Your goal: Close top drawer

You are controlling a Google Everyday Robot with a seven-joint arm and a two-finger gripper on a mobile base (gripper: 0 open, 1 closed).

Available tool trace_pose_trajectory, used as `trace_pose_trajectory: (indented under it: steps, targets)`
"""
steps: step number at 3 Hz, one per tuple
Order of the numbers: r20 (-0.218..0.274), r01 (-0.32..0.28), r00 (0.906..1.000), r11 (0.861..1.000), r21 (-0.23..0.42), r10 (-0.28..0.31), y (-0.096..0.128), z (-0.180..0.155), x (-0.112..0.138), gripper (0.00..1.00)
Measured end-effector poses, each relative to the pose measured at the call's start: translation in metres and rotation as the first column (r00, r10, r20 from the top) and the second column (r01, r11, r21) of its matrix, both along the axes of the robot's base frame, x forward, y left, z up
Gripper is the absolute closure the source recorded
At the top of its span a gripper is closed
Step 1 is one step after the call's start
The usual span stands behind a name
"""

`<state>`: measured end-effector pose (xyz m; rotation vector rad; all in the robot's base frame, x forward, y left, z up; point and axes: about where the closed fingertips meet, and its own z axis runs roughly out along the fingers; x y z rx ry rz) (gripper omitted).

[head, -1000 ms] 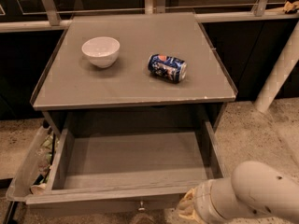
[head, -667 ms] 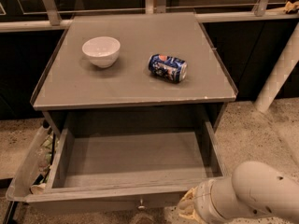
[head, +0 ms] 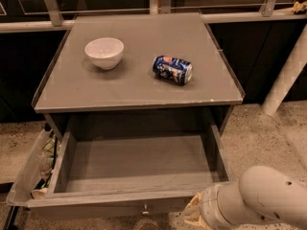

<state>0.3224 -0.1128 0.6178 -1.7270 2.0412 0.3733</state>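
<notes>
The top drawer (head: 139, 164) is pulled far out of the grey cabinet, and its plain grey inside holds nothing. Its front panel (head: 110, 206) runs along the bottom of the view, with a small round metal knob (head: 145, 210) at its centre. My gripper (head: 194, 213) is at the bottom right, at the end of the white arm (head: 261, 200), close to the right end of the front panel. Its fingers are mostly in view, just above the bottom edge.
A white bowl (head: 104, 52) and a blue soda can (head: 172, 69) lying on its side rest on the cabinet top (head: 139, 85). A clear plastic bin (head: 31, 169) of packets stands left of the drawer. A white post (head: 285, 75) leans at the right.
</notes>
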Motion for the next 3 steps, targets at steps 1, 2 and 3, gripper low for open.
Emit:
trace_pose_trajectory:
  steps: [1,2,3]
  targets:
    - [0.029,-0.02,0.9994,1.0,0.005,0.02,0.005,0.001,0.01,0.12]
    - [0.084,-0.024,0.9962,1.0,0.019,0.023,0.011,0.012,0.035,0.14]
    - [0.155,-0.028,0.9877,0.999,0.038,0.021,0.013,0.026,0.082,0.37]
